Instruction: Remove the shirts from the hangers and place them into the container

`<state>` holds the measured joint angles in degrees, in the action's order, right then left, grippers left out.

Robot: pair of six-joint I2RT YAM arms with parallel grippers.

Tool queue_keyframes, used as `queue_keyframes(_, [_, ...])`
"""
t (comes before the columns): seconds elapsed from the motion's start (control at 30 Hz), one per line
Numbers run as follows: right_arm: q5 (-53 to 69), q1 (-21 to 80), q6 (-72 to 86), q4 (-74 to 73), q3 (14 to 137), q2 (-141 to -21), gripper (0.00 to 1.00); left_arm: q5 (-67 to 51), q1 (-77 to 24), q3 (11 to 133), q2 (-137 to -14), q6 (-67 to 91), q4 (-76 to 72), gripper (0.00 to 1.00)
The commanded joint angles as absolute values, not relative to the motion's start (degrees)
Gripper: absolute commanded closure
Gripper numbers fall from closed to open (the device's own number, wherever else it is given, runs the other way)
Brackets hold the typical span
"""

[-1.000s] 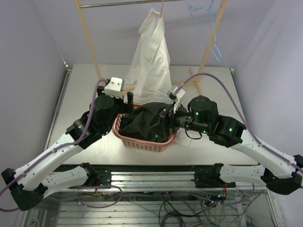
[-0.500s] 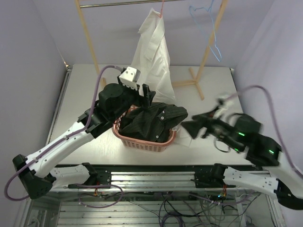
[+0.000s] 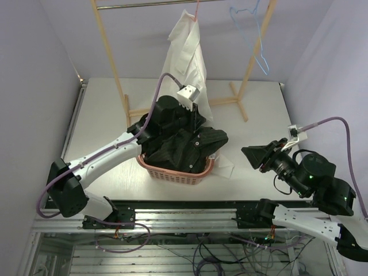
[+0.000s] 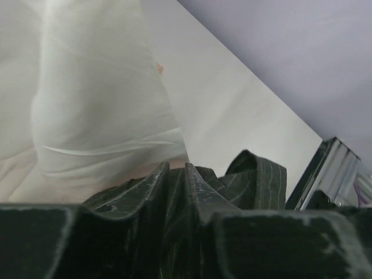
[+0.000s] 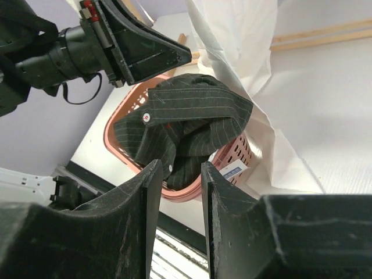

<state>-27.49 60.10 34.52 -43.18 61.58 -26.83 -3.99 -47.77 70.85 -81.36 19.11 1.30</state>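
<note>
The dark pinstriped shirt (image 3: 192, 144) (image 5: 192, 110) is piled in the salmon-pink container (image 3: 172, 172) (image 5: 232, 154), spilling over its rim. On the rod above it, a pink hanger (image 3: 196, 10) carries the cream-white shirt (image 3: 187, 57) (image 4: 99, 104). A light blue hanger (image 3: 256, 40) hangs bare to the right. My left gripper (image 3: 198, 112) (image 4: 177, 168) hovers over the basket's rear, by the white shirt's hem. Its jaws are narrowly apart, with dark fabric (image 4: 261, 180) showing past them. My right gripper (image 3: 246, 152) (image 5: 181, 165) sits right of the basket, narrowly open and holding nothing.
The wooden rack's posts (image 3: 112, 63) (image 3: 253, 63) and its foot bar (image 3: 230, 100) stand on the table behind the basket. A white sleeve end with a small label (image 5: 232, 168) lies on the table at the basket's right side.
The left arm swung from the basket's left side to over its rear while its jaws narrowed. The right arm pulled back to the right, away from the basket, and its jaws narrowed too.
</note>
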Motion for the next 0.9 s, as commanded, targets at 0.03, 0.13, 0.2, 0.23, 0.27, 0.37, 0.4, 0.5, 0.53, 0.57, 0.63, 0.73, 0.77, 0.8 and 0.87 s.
queue_keyframes(0.03, [-28.82, 60.14, 33.88, -43.57, 62.09, -28.08, 0.66, -10.61, -47.67, 68.73, -76.72, 17.1, 3.15, 0.81])
queue_keyframes(0.13, [-28.66, 60.13, 33.21, -42.31, 61.3, -28.75, 0.66, -8.2, -47.72, 65.52, -72.71, 14.81, 7.3, 0.92])
queue_keyframes(0.2, [-28.4, 60.12, 32.95, -41.26, 60.65, -29.11, 0.66, -7.87, -47.72, 64.07, -70.75, 13.72, 10.11, 0.93])
queue_keyframes(0.23, [-28.27, 60.14, 32.76, -40.91, 60.45, -29.47, 0.65, -7.72, -47.72, 63.62, -70.18, 13.16, 11.2, 0.93])
queue_keyframes(0.27, [-28.15, 60.17, 32.64, -40.57, 60.27, -29.76, 0.65, -7.64, -47.72, 63.37, -70.02, 12.69, 12.35, 0.92])
queue_keyframes(0.37, [-27.8, 60.14, 32.31, -39.74, 59.82, -30.73, 0.65, -5.53, -47.68, 62.31, -71.05, 11.55, 14.34, 0.9])
queue_keyframes(0.4, [-27.7, 60.19, 32.27, -39.55, 59.73, -30.94, 0.65, -4.36, -47.72, 61.84, -71.7, 11.45, 14.16, 0.9])
queue_keyframes(0.5, [-27.43, 60.15, 32.38, -39.74, 59.96, -31.52, 0.65, -2.13, -47.72, 60.76, -73.72, 11.62, 12.08, 0.89])
queue_keyframes(0.53, [-27.42, 60.12, 32.49, -40.02, 60.09, -31.61, 0.65, -1.75, -47.71, 60.47, -74.4, 11.94, 11.23, 0.89])
queue_keyframes(0.57, [-27.5, 60.16, 32.58, -40.21, 60.23, -31.48, 0.65, -1.9, -47.71, 60.21, -75.13, 11.92, 10.53, 0.89])
queue_keyframes(0.63, [-27.51, 60.12, 32.76, -40.57, 60.31, -31.15, 0.65, -2.14, -47.72, 60.14, -77.14, 11.52, 10.69, 0.89])
queue_keyframes(0.73, [-27.72, 60.12, 33.03, -41.2, 60.39, -30.53, 0.65, 0.31, -47.72, 61.99, -81.12, 11.12, 16.23, 0.9])
queue_keyframes(0.77, [-27.83, 60.13, 33.11, -41.41, 60.38, -30.3, 0.65, 2.49, -47.7, 62.98, -82.76, 11.34, 19.06, 0.9])
queue_keyframes(0.8, [-27.99, 60.13, 33.13, -41.46, 60.38, -30.12, 0.66, 5.4, -47.7, 64.37, -84.38, 11.73, 22.23, 0.89])
queue_keyframes(0.87, [-28.11, 60.12, 33.14, -41.55, 60.19, -29.98, 0.65, 13.07, -47.71, 66.68, -87.99, 12.64, 28.51, 0.9])
